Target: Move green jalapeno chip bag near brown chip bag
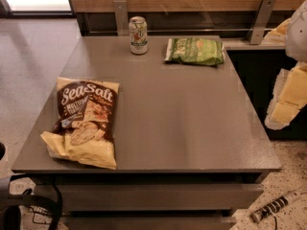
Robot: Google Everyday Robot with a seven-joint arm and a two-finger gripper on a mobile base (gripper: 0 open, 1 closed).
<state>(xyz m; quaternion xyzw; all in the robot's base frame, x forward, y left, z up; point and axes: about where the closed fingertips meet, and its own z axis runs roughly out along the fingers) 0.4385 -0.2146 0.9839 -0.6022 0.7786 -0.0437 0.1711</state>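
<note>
Lying flat at 8 o'clock on the desk (192, 128) is the brown chip bag (86, 123). A soda can (138, 35) stands at 11 o'clock; the green jalapeno chip bag (195, 51) lies at 1 o'clock. It seems light, soft and slippery, so a crimped edge looks the best hold. The pincer (288, 104) hangs at 3 o'clock, off the desk; released or clenched, I cannot tell.

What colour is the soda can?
Soda can: green and white, camera view; gripper at picture's right edge.

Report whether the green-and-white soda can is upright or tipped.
Upright: the green-and-white soda can rests on its base, rim up. The gripper hangs beyond the grey table's right edge.
</note>
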